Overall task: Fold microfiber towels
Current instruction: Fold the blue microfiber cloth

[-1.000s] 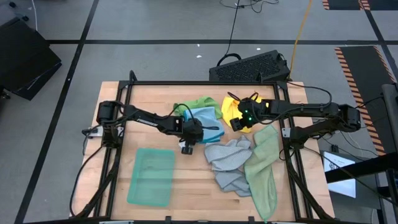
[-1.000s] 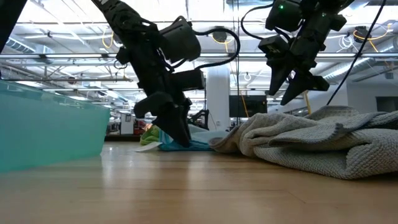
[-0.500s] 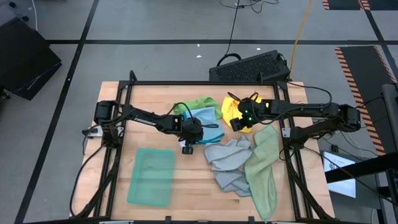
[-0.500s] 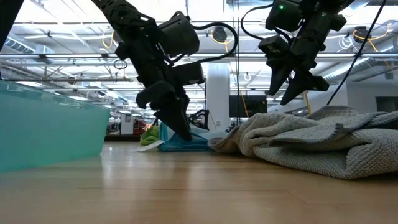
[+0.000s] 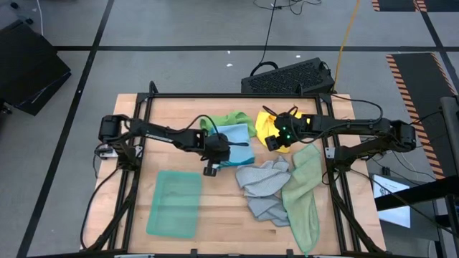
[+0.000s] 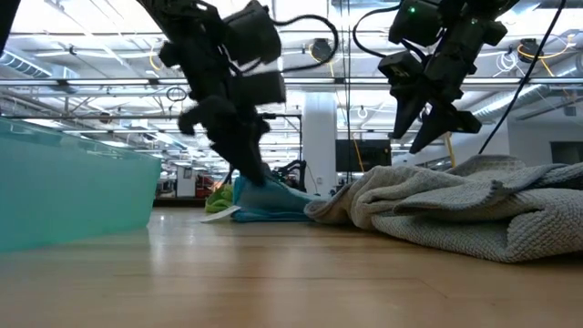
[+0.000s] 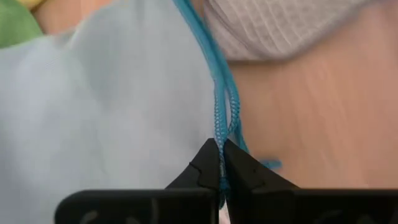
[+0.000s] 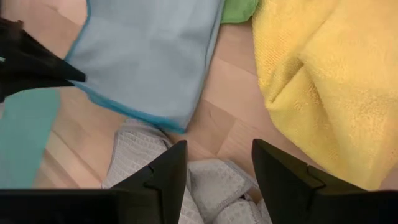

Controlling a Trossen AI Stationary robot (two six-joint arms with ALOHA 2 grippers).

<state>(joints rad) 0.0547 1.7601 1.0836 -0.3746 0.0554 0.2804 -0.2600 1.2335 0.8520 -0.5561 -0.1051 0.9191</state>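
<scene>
Light blue microfiber towel: our left gripper, clamped on its hem, is lifting it; right gripper hovers open.

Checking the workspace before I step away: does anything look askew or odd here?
Only the expected mess: the grey towel, sage towel and yellow towel lie crumpled. The left tool pinches the light blue towel by its edge.

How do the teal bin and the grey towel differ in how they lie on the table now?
The teal bin stands as a neat rectangle; the grey towel lies crumpled in a heap. The teal bin stands alone near the table's front left; the grey towel touches the pale sage green towel beside it. Neither hand holds either: the left hand pinches the light blue towel.
</scene>
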